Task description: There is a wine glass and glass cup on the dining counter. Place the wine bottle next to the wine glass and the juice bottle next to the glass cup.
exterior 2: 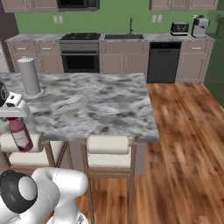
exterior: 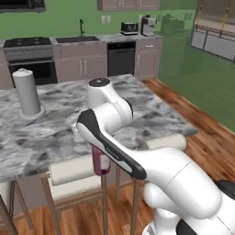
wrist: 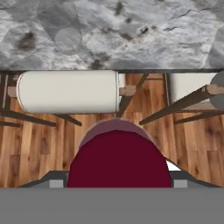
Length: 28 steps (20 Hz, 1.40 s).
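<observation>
Maroon cap: the juice bottle (wrist: 119, 157) sits clenched between the gripper's (exterior 2: 16, 114) fingers, its round top at six o'clock in the hand view.
Bottle position: in the right base view it hangs at nine o'clock, off the near edge of the dining counter (exterior 2: 100, 105), over a stool (exterior 2: 108, 151), not yet above the stone.
Glass cup: faint round rims show at eleven o'clock in the hand view on the marble; which one is the cup (wrist: 56, 13) I cannot tell.
Paper towel roll (exterior: 27, 92): upright on the counter at ten o'clock in the left base view.
Done: juice bottle picked up and carried to the counter's edge.
Left: set it beside the cup; then, by my judgement, the whole wine bottle step.
</observation>
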Available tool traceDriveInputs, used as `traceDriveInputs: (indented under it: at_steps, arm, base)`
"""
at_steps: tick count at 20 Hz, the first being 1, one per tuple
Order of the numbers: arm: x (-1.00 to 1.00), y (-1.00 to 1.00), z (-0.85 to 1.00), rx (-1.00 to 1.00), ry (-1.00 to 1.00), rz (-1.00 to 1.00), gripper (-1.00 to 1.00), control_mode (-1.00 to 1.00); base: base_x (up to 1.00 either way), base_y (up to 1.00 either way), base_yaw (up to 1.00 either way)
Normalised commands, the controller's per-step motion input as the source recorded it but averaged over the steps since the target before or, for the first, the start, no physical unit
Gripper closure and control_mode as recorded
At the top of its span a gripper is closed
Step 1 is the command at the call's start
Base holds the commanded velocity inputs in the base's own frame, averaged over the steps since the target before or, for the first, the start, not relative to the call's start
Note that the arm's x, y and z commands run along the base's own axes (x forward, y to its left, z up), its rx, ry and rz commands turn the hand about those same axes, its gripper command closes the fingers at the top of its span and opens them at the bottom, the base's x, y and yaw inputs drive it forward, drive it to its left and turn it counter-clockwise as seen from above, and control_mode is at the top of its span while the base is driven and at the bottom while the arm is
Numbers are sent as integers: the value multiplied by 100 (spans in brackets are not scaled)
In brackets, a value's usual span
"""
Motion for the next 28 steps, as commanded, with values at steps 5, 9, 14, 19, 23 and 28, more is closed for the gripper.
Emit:
traceDriveInputs:
  at_steps: [5,9,14,19,23,28]
  arm:
    - [0,0,0,0,0,0,100,100]
    - [0,0,0,0,0,0,100,100]
    - [0,0,0,0,0,0,100,100]
    - [0,0,0,0,0,0,100,100]
    - [0,0,0,0,0,0,100,100]
    - [0,0,0,0,0,0,100,100]
  base:
    - [51,-28,20]
    - [42,-39,12]
    - [37,-42,9]
    - [35,-36,7]
    - [56,-19,9]
    - [40,-4,6]
